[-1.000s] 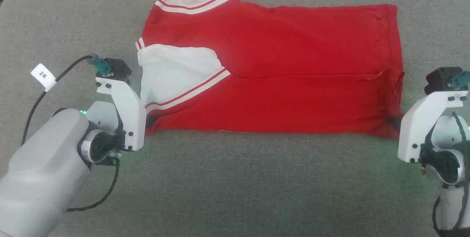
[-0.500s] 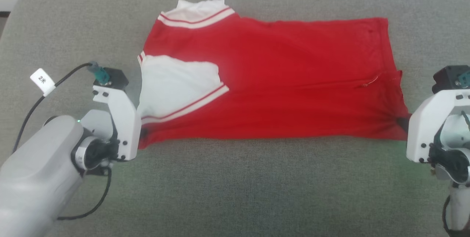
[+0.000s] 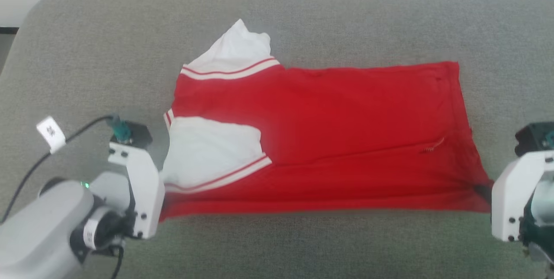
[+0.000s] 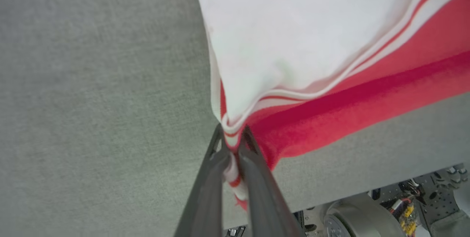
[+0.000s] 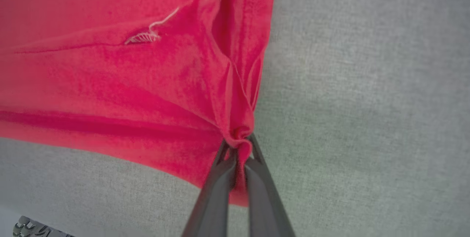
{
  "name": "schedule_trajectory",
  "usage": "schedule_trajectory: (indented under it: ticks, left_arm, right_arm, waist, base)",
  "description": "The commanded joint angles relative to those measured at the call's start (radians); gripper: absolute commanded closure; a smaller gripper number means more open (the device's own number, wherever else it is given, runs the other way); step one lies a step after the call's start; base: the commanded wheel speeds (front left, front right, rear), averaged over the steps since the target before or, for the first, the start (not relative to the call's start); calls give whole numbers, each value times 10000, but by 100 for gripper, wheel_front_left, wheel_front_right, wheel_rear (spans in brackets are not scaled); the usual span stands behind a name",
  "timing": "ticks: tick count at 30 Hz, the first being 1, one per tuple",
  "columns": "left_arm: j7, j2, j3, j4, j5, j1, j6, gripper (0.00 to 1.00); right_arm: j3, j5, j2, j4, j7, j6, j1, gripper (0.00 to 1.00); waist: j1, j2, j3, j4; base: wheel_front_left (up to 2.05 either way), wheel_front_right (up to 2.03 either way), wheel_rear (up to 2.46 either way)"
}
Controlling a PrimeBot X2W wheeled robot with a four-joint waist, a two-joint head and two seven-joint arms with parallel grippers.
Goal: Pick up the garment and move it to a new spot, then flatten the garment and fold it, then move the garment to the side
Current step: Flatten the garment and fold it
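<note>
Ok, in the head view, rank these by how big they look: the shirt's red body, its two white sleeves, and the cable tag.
1. Red body of the shirt
2. Near sleeve
3. Far sleeve, though it lies farther from the camera, so 2 and 3 are unsure
4. Cable tag

The head camera looks forward and down from above, taking in much of the grey table (image 3: 303, 244) with the garment (image 3: 337, 140) spread at its centre. The left wrist camera sits close behind the left claw (image 4: 233, 139), facing the garment's corner at 8 o'clock in the head view. The right wrist camera sits just as close behind the right claw (image 5: 237, 145), at 4 o'clock. All three views share the garment's near hem
</note>
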Motion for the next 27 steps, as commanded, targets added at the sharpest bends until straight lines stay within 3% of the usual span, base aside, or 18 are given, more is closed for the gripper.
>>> schedule_trajectory:
  ticks: [1, 9, 10, 11, 12, 13, 14, 21, 27]
  left_arm:
    - [-20, 93, 1, -58, -86, 184, 120, 100]
    - [-216, -41, -1, 7, -390, 879, 392, 100]
    - [-251, -58, 1, 110, -404, 906, 376, 86]
    - [-331, -75, 38, 243, -369, 896, 397, 59]
    - [-399, -94, 54, 331, -324, 873, 407, 7]
    - [-424, -98, 57, 398, -323, 851, 397, 0]
    - [-388, -78, 63, 420, -333, 823, 405, 0]
    - [-15, 646, 163, -274, 42, 348, 682, 0]
    - [102, 1413, 619, -1102, 274, -360, 828, 0]
  right_arm:
    - [-91, -13, 43, -91, 14, -25, 105, 100]
    - [-67, -113, 565, 325, -283, -23, 598, 100]
    - [-40, -125, 593, 417, -351, -23, 555, 100]
    - [-6, -136, 617, 535, -423, -23, 498, 100]
    - [20, -182, 635, 627, -525, -23, 455, 71]
    - [49, -222, 632, 682, -667, -23, 415, 34]
    - [68, -216, 632, 769, -771, -23, 379, 0]
    - [62, -80, 450, 726, -1538, -22, 228, 0]
    - [-153, -149, 664, 104, -2994, -20, -137, 0]
  waist:
    - [0, 0, 14, -18]
    - [0, 0, 57, -186]
    - [0, 0, 46, -209]
    - [0, 0, 29, -237]
    - [0, 0, 3, -261]
    - [0, 0, -32, -284]
    - [0, 0, -74, -306]
    - [0, 0, -365, -499]
    - [0, 0, -334, -894]
  base:
    - [0, 0, 0]
    - [0, 0, 0]
    - [0, 0, 0]
    - [0, 0, 0]
    - [0, 0, 0]
    - [0, 0, 0]
    - [0, 0, 0]
    - [0, 0, 0]
    - [0, 0, 0]
